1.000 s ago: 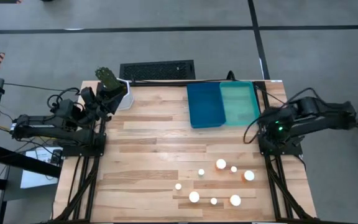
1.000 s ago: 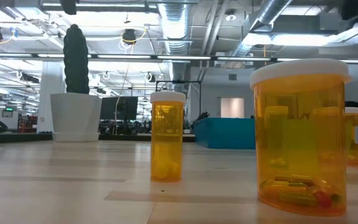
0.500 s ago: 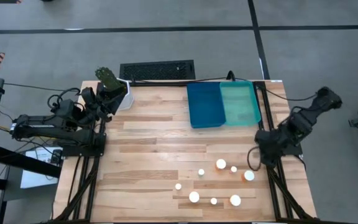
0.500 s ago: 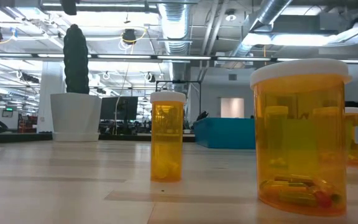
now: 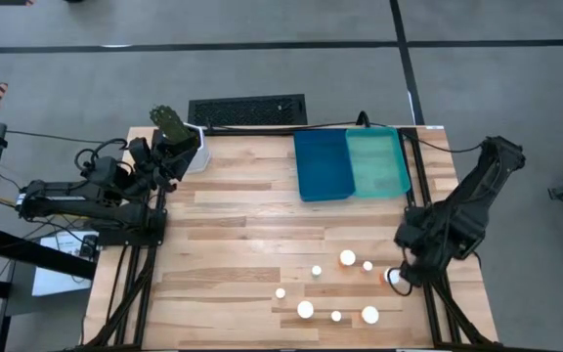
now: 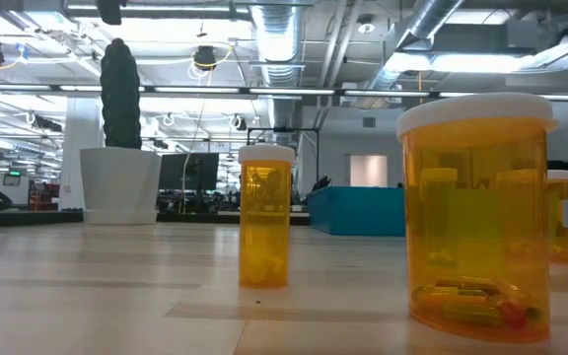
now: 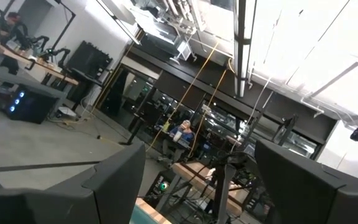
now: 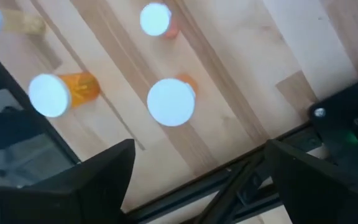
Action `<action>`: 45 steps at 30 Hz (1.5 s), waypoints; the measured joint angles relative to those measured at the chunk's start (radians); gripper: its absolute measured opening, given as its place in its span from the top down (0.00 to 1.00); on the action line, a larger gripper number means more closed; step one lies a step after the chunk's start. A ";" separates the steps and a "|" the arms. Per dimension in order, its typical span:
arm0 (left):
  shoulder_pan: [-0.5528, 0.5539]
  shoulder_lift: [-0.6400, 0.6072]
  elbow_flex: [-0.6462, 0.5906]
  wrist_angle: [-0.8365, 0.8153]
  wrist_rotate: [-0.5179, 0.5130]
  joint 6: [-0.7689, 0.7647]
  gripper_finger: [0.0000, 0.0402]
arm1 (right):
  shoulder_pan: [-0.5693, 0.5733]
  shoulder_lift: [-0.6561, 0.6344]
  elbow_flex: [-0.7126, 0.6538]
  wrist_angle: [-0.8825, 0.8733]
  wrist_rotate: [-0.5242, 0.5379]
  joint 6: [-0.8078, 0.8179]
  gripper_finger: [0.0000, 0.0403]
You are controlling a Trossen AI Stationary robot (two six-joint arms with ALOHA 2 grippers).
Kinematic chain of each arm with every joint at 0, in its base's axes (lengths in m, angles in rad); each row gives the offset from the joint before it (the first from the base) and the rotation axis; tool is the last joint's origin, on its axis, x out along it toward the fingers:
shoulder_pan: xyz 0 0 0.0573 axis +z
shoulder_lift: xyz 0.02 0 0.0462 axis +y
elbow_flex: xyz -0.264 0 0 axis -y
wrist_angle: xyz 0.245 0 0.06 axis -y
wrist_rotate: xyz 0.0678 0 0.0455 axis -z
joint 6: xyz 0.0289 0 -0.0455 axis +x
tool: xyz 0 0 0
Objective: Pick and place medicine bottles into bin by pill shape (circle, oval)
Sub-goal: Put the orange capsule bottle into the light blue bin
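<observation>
The blue bin [image 5: 323,164] and teal bin [image 5: 377,162] sit side by side at the bench's [image 5: 242,225] far edge. The medicine bottles [image 5: 347,258] cluster near the right near corner. The right tool [image 8: 191,168] hangs released above the rightmost bottle [image 8: 171,102]. The left tool [image 7: 197,180], also spread, waits at the far left corner.

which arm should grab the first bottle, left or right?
Right. Its hand is open and hovering at the table's right edge over the nearest medicine bottle, with the other bottles close by. The left hand is parked at the far left corner by the white cactus pot, far from every bottle.
</observation>
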 joint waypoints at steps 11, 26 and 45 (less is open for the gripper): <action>0.000 0.000 0.000 0.000 0.011 0.000 0.26 | 0.019 0.152 0.000 0.039 0.011 -0.034 0.08; 0.000 0.000 0.000 -0.036 0.027 -0.002 0.26 | 0.086 0.224 -0.001 0.076 0.194 -0.060 0.09; 0.000 0.000 0.000 -0.046 0.054 -0.003 0.26 | 0.147 0.198 -0.097 0.209 0.217 -0.105 0.09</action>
